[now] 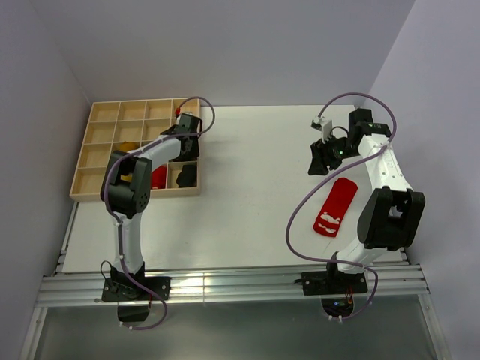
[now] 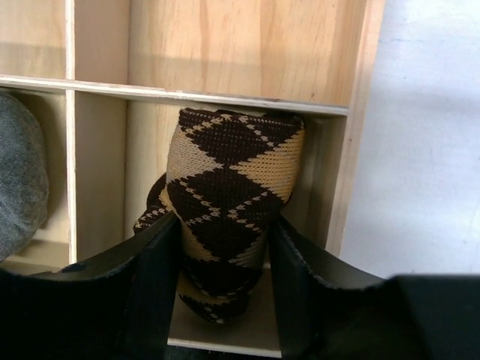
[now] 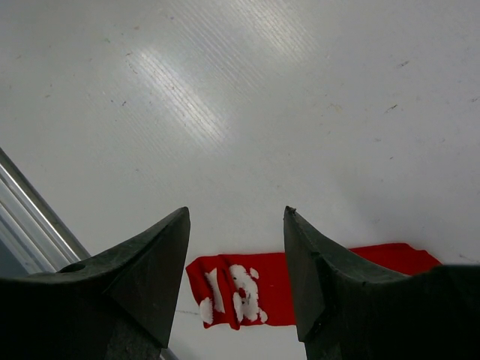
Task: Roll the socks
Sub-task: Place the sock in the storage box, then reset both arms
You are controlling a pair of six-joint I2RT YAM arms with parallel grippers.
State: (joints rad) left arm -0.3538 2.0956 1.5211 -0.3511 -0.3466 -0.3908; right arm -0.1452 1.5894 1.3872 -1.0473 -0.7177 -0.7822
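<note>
Starting at the left, the wooden tray [image 1: 135, 193] sits on the white table [image 1: 247, 187], and the left gripper [image 2: 223, 232] reaches into a compartment along the tray's outer wall. Its fingers [image 2: 150, 285] press against either side of the argyle sock [image 2: 232, 180], a brown-and-tan bundle standing upright there, pinched narrower where they meet it. The wrist view shows a grey sock [image 2: 19, 180] in the compartment at its left edge. From above, a red bundle [image 1: 159, 178] lies in the tray, partly under the arm. Farther right, the red sock [image 1: 335, 206] with white marks lies flat and unrolled on the table beside the right arm. The right gripper [image 1: 322, 157] hovers over the table just beyond it, fingers spread apart, holding nothing.
</note>
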